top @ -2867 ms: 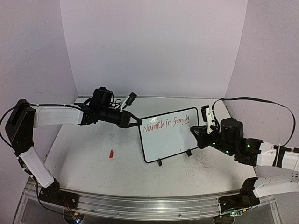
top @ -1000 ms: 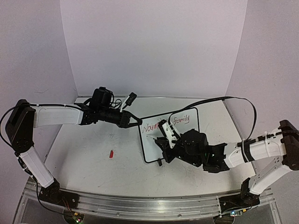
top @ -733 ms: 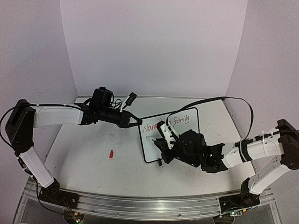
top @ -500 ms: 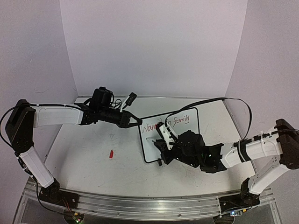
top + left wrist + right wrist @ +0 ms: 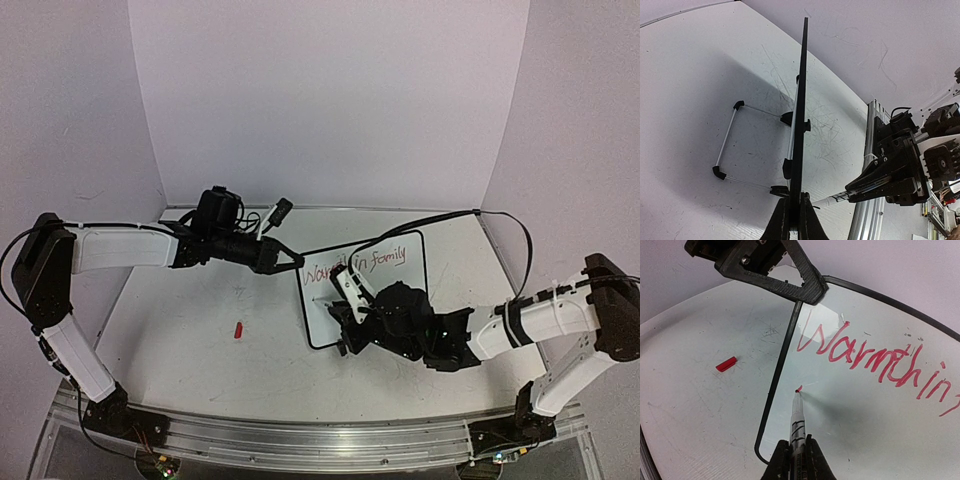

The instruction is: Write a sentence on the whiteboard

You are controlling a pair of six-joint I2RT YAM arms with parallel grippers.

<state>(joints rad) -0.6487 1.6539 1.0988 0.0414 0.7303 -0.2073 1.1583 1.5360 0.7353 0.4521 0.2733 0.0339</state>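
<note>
The whiteboard stands tilted at mid-table, and my left gripper is shut on its upper left corner. Seen edge-on in the left wrist view, the whiteboard sits between the shut left gripper. The sentence is one red line reading "Warmth in family". My right gripper is shut on a white marker. Its red tip touches the whiteboard below the "W" of the sentence, beside a tiny red stroke. In the top view the right gripper covers the board's lower left.
A red marker cap lies on the table left of the board, also seen as the cap. The board's wire stand and clip feet rest behind it. The right arm's cable arches over the board. An aluminium rail runs along the near edge.
My right arm swung from the board's right side across to its lower left. The marker tip has come down onto the board and left a tiny red stroke. The left arm has not moved.
</note>
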